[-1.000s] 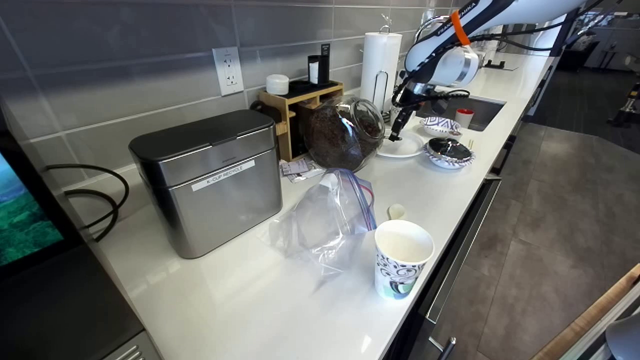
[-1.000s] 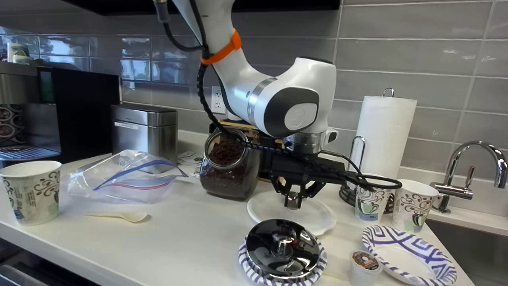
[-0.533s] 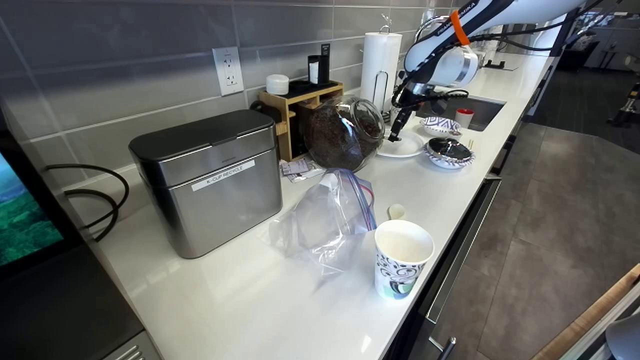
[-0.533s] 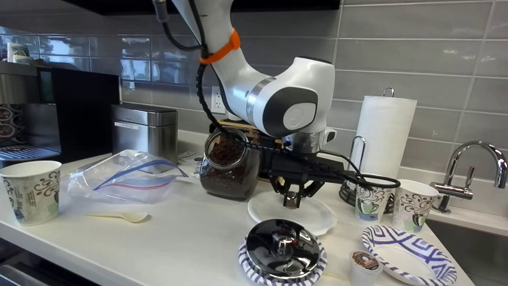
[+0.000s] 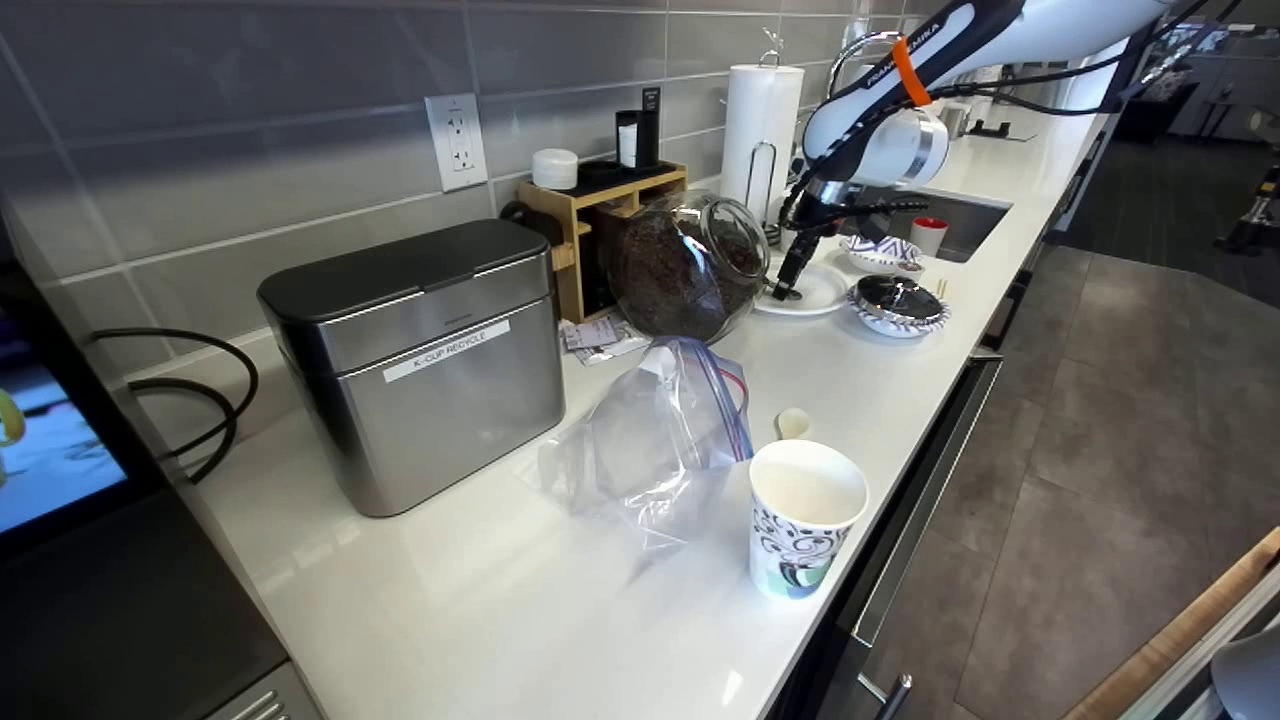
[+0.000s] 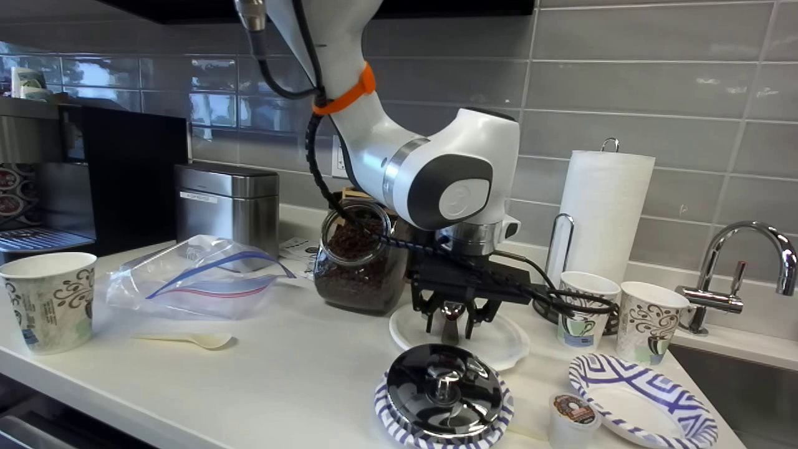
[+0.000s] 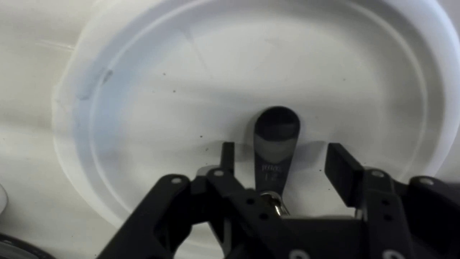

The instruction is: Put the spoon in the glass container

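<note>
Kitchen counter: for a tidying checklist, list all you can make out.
metal spoon: 1, silver, on dish
dish: 1, white, beside jar
jar: 1, clear, brown inside, near shelf
shelf: 1, tan, behind jar
pale spoon: 1, cream, near bag
bag: 1, clear, near bin
bin: 1, silver-black, near bag
papers: count unclear, pale, near bin
coffee machine: 1, black-grey, near bin
patterned cups: 3, white, one near bag, two near towels
towels: 1 roll, white, near sink
red-lined cup: 1, white, near sink
faucet: 1, silver, at sink
plate: 1, white-purple, near sink
pod: 1, white-brown, beside plate
lid: 1, silver, on bowl
bowl: 1, white-purple, under lid
arm: 1, white-black, above dish
hand: 1, black, open around metal spoon
</note>
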